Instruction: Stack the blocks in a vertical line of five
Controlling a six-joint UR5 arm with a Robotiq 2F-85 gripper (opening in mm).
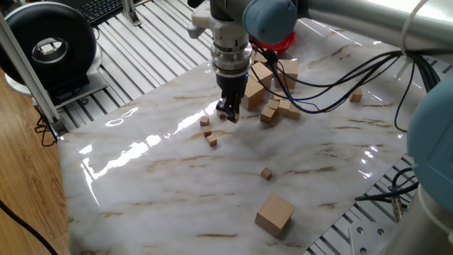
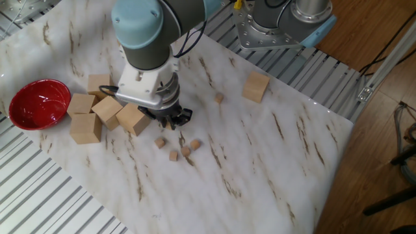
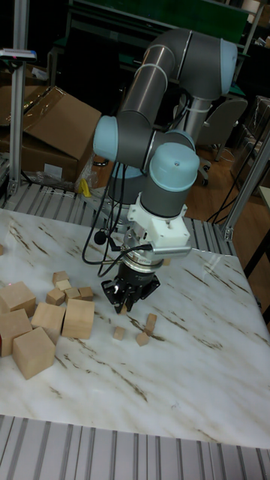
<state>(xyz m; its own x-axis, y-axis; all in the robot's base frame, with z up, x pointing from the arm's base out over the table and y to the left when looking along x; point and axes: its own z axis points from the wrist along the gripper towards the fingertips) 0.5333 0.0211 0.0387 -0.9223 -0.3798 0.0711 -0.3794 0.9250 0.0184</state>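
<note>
My gripper (image 1: 228,115) (image 2: 172,121) (image 3: 124,304) hangs just above the marble table, its fingers closed on a tiny light-wood block that shows as a sliver of wood between the tips. Several more tiny blocks lie loose on the table just beside it (image 1: 207,132) (image 2: 173,155) (image 3: 118,332); none is stacked as far as I can tell. Another tiny block (image 1: 266,173) (image 2: 219,98) lies alone, farther off toward the big cube.
A cluster of medium and large wooden cubes (image 2: 97,110) (image 3: 45,322) (image 1: 272,106) sits right behind the gripper. A red bowl (image 2: 38,103) stands beyond them. One large cube (image 1: 274,212) (image 2: 257,86) stands alone near the table edge.
</note>
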